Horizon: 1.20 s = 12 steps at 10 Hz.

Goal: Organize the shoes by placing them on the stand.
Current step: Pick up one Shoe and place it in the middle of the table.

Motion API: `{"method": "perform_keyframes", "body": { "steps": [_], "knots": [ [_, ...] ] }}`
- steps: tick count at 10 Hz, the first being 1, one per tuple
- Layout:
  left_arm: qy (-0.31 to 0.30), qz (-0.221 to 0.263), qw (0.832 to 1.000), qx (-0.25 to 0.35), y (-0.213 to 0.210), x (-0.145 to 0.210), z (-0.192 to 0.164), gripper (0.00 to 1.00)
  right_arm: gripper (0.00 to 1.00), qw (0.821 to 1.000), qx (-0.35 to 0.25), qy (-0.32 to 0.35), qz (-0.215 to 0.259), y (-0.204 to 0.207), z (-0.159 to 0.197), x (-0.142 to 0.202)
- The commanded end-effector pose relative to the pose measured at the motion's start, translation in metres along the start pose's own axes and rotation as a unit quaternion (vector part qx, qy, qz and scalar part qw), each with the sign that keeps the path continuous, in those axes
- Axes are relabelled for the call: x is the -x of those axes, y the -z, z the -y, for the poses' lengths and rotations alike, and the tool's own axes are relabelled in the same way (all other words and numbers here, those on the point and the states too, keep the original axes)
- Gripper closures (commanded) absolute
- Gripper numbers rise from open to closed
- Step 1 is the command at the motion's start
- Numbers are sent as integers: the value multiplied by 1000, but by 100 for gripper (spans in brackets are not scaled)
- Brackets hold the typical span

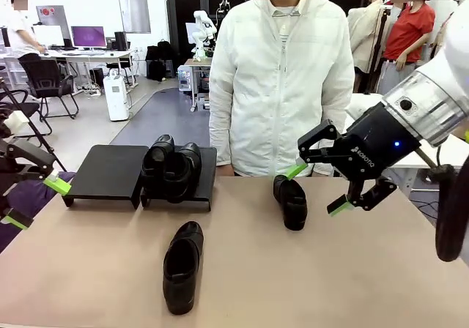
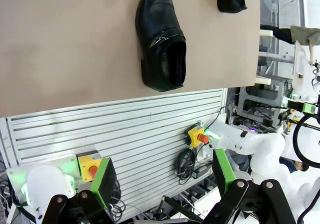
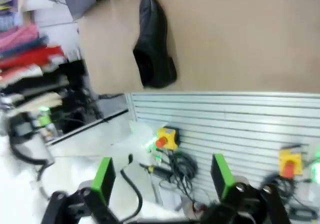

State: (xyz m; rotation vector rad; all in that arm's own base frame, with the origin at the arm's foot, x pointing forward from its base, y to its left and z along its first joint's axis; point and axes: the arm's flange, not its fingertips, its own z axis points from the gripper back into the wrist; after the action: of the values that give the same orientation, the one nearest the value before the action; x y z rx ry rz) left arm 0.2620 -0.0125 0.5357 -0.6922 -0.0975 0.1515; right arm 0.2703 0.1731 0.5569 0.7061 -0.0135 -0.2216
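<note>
Left claw (image 1: 37, 203) and right claw (image 1: 317, 189) gaped — the right needed to straddle the nearby shoe (image 1: 291, 202) squarely at its middle.

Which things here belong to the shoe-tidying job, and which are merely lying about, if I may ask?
Job: near shoe, far shoe, shoe pair on right stand, left stand.
Lying about: stop button, cables.

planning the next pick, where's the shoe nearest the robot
Front view: the shoe lies on the table left of centre, on the robot's side of the stand.
</note>
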Motion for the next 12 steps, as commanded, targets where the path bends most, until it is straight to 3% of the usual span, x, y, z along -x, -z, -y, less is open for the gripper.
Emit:
{"method": "perform_keyframes", "body": {
  "steps": [1, 4, 5, 6, 7, 9, 10, 11, 12],
  "knots": [
    [2, -3, 1000, 4, -3, 0, -1, 0, 0, 998, 6, -32, -45, 9, -26, 17],
    [2, -3, 1000, 4, -3, 0, -1, 0, 0, 999, 14, -20, -26, 9, -16, 16],
    [2, -3, 1000, 4, -3, 0, -1, 0, 0, 995, -30, -16, -98, -20, 3, 8],
    [2, -3, 1000, 4, -3, 0, -1, 0, 0, 994, -54, 5, -97, -54, 31, 9],
    [2, -3, 1000, 4, -3, 0, -1, 0, 0, 987, -116, 6, -111, -92, 62, 13],
    [2, -3, 1000, 4, -3, 0, -1, 0, 0, 973, -225, 22, -45, -167, 131, 21],
    [2, -3, 1000, 4, -3, 0, -1, 0, 0, 954, -295, 9, -46, -180, 157, 20],
    [2, -3, 1000, 4, -3, 0, -1, 0, 0, 949, -314, 11, -36, -168, 172, 16],
    [2, -3, 1000, 4, -3, 0, -1, 0, 0, 973, -226, 20, -51, -179, 135, 34]
  ]
}}
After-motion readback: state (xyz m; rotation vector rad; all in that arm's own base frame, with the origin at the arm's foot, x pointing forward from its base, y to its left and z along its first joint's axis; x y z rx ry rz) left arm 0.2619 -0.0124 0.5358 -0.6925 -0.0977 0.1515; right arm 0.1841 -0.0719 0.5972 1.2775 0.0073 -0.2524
